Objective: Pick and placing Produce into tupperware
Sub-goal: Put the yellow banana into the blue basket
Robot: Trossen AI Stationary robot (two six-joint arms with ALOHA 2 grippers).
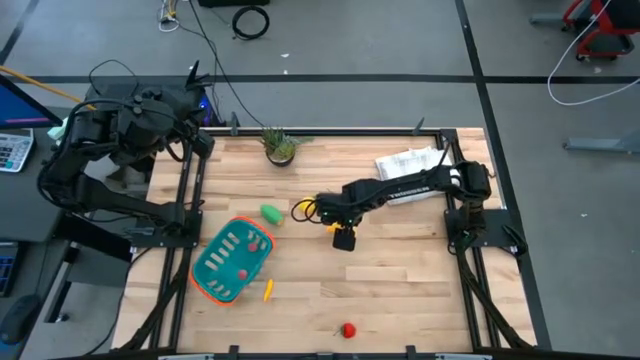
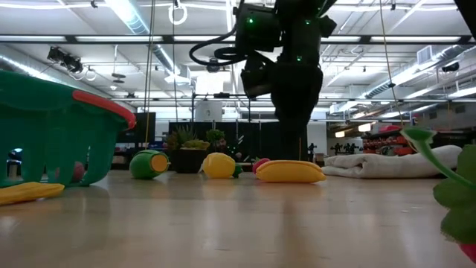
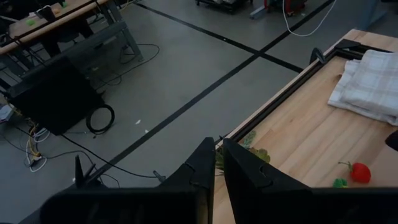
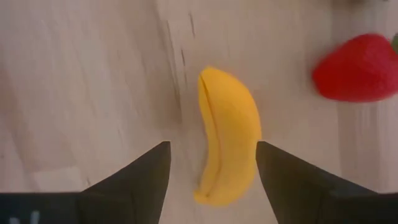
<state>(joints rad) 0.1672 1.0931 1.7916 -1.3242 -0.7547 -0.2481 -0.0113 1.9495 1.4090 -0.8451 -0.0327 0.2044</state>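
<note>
My right gripper (image 4: 211, 177) is open and points down over the yellow banana (image 4: 227, 137), with one finger on each side of it and no touch showing. The banana (image 2: 290, 172) lies flat on the table mid-board, under the right arm (image 1: 385, 190). Beside it lie a red strawberry (image 4: 360, 68), the yellow lemon (image 2: 219, 165) and the green piece (image 1: 270, 212). The teal basket (image 1: 232, 260) stands near the left edge with small red pieces inside. A thin yellow-orange piece (image 1: 268, 290) lies next to it. My left gripper (image 3: 214, 168) is shut and parked beyond the far-left corner.
A spiky potted plant (image 1: 280, 147) stands at the far edge and a white checked cloth (image 1: 410, 162) lies at the far right. One red piece (image 1: 348, 329) sits alone near the near edge. Bare wood (image 1: 400, 270) stretches between basket and right frame.
</note>
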